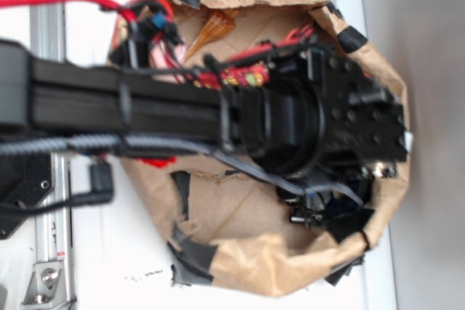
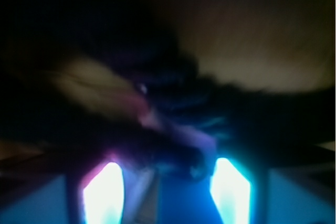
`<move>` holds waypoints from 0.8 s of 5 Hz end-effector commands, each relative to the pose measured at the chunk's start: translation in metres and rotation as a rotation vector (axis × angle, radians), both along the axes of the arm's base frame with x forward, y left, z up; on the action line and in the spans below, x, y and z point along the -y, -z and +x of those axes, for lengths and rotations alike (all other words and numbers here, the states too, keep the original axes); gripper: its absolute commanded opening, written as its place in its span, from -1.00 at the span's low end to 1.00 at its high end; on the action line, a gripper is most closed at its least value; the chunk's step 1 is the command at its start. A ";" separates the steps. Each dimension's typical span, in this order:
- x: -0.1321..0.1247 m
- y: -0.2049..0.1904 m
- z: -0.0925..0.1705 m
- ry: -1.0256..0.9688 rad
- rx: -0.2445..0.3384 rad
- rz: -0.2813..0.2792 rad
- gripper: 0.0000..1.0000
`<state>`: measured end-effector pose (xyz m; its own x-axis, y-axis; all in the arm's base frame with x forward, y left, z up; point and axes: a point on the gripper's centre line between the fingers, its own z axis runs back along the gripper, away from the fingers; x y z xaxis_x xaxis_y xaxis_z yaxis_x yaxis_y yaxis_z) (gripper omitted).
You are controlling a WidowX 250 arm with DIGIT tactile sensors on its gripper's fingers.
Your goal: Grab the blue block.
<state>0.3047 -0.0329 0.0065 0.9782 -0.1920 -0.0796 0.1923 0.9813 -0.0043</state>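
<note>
Inside the paper bag (image 1: 240,259), the arm (image 1: 145,103) hides most contents.

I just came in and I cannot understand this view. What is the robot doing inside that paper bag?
The arm reaches over a brown paper bag patched with black tape, its wrist deep inside. The task is to grab the blue block, but that block is not clearly visible in either view. The wrist view is dark and blurred: only two glowing fingers and vague shapes show. Whether the tool holds anything cannot be told.
</note>
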 end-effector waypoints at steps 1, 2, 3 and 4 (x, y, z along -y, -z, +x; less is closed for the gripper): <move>0.000 0.006 -0.037 0.018 -0.018 0.046 -1.00; -0.007 -0.041 -0.030 -0.031 0.032 0.030 -1.00; -0.023 -0.090 -0.027 -0.111 0.126 0.015 -1.00; -0.039 -0.129 -0.037 -0.152 0.192 -0.017 -1.00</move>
<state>0.2652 0.0038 0.1206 0.9976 -0.0600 0.0357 0.0602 0.9982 -0.0043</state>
